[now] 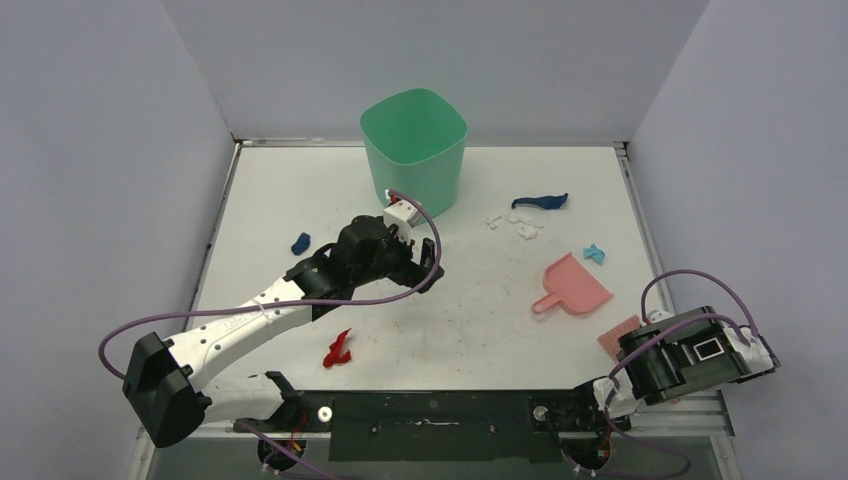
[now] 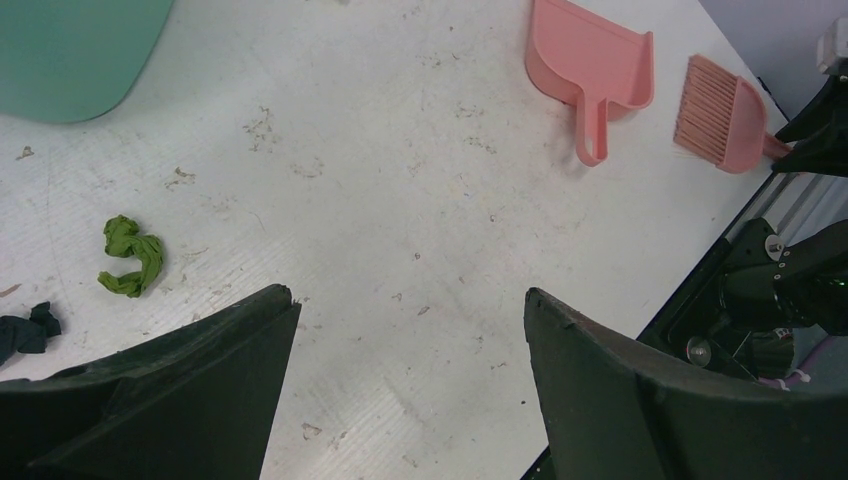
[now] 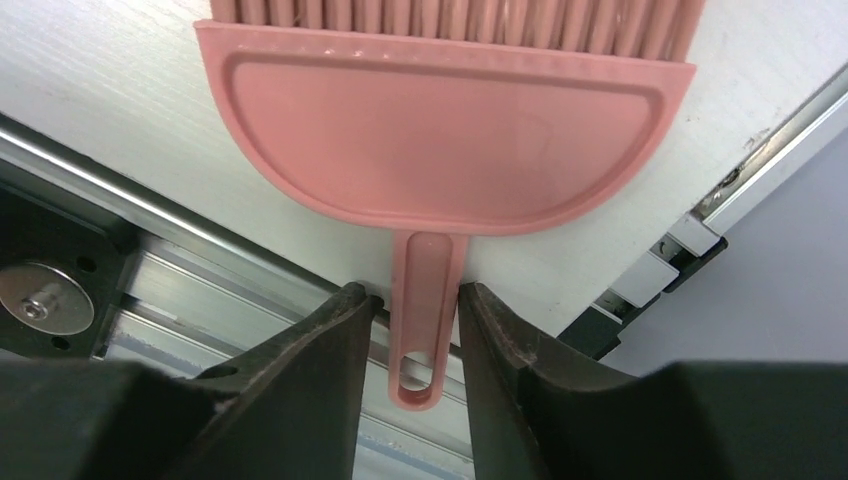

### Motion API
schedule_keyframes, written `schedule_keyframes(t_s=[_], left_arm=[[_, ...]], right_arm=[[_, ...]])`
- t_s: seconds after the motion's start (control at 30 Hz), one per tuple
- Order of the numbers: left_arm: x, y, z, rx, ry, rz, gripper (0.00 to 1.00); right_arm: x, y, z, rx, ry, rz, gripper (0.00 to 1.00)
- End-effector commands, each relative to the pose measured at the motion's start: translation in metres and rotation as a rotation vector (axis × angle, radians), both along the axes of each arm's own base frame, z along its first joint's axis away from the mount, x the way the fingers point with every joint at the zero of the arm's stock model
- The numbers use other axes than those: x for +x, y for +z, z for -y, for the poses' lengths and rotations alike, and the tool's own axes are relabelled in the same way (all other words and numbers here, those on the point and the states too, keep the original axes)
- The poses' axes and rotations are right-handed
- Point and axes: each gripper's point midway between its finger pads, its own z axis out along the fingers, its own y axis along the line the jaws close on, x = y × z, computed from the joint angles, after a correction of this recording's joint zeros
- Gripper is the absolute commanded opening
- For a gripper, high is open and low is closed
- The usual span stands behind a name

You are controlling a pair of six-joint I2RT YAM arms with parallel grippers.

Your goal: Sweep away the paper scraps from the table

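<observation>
Paper scraps lie scattered on the white table [image 1: 480, 330]: a dark blue one [image 1: 300, 242], a red one [image 1: 338, 350], a long dark blue one [image 1: 540, 201], white bits [image 1: 520, 225] and a light blue one [image 1: 594, 254]. The left wrist view shows a green scrap [image 2: 132, 257] and a dark one [image 2: 25, 330]. My left gripper [image 1: 430, 262] [image 2: 410, 295] is open and empty above bare table, near the bin. My right gripper [image 1: 632, 345] [image 3: 418, 300] is closing around the handle of the pink hand brush [image 3: 440, 130] [image 1: 618, 333], which lies flat at the front right edge.
A green bin [image 1: 415, 150] [image 2: 70, 50] stands at the back centre. The pink dustpan [image 1: 575, 285] [image 2: 590, 60] lies right of centre, with the brush [image 2: 715, 110] beside it. The brush handle overhangs the metal front rail [image 3: 200, 290]. Grey walls enclose the table.
</observation>
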Motion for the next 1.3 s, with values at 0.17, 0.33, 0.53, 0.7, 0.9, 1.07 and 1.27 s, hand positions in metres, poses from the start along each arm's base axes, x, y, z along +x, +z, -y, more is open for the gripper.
schedule_keyframes(t_s=[0.17, 0.33, 0.53, 0.7, 0.9, 1.07, 1.27], left_arm=[[0.008, 0.034, 0.007, -0.062, -0.004, 0.074, 0.82], [0.007, 0.033, 0.008, -0.063, -0.009, 0.064, 0.81], [0.006, 0.035, 0.008, -0.069, -0.008, 0.068, 0.81], [0.007, 0.036, 0.007, -0.071, -0.003, 0.074, 0.81], [0.005, 0.035, 0.009, -0.085, -0.007, 0.059, 0.81], [-0.001, 0.037, 0.018, -0.128, -0.044, 0.037, 0.81], [-0.010, 0.048, 0.026, -0.213, -0.096, 0.046, 0.80]], right_arm=[[0.007, 0.011, -0.015, 0.065, -0.021, 0.019, 0.12], [0.021, 0.063, -0.009, 0.039, -0.046, 0.105, 0.08], [0.042, 0.110, -0.038, -0.011, 0.010, 0.232, 0.05], [0.065, 0.141, -0.067, -0.127, 0.111, 0.353, 0.05], [0.095, 0.182, -0.101, -0.099, 0.147, 0.565, 0.05], [0.116, 0.209, -0.120, 0.055, 0.100, 0.680, 0.05], [0.138, 0.232, -0.137, 0.219, 0.082, 0.739, 0.05]])
